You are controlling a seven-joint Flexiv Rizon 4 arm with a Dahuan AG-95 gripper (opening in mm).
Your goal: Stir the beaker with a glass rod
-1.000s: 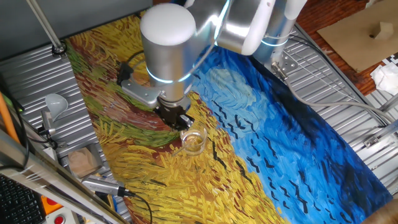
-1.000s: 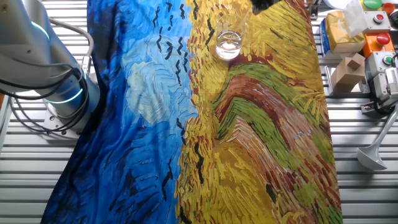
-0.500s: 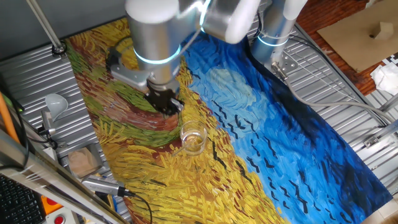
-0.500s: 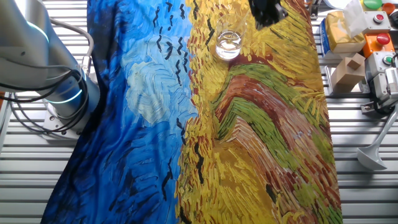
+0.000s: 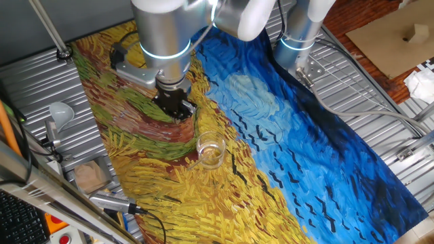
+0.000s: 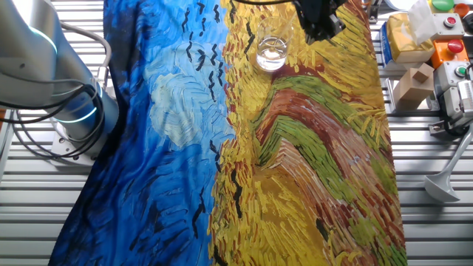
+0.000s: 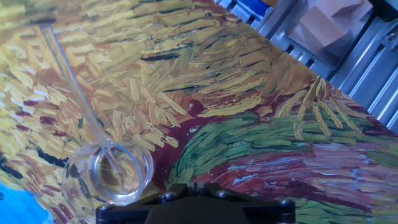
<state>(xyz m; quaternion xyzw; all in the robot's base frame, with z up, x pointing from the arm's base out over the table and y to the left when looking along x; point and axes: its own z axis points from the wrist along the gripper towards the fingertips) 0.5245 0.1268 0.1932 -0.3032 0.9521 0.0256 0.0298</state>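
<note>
The beaker [image 5: 211, 151] [image 6: 271, 52] [image 7: 109, 172] is a short clear glass cylinder standing upright on the painted cloth. The glass rod [image 7: 69, 87] leans inside it, its lower end in the glass and its upper end pointing away over the rim; nothing holds it. My gripper [image 5: 176, 112] [image 6: 319, 28] [image 7: 194, 188] hangs over the cloth a little way from the beaker, apart from both glass and rod. Only its dark base shows at the bottom of the hand view, so the gap between the jaws is unclear.
A white ladle [image 5: 61, 112] [image 6: 443, 185] lies on the metal slats beside the cloth. Small boxes [image 6: 414, 80] and a control unit [image 6: 452, 52] stand along that edge. The arm's base [image 6: 70, 111] is on the opposite side.
My gripper has drawn back from the beaker across the yellow part of the cloth. The beaker and the rod in it have stayed in place.
</note>
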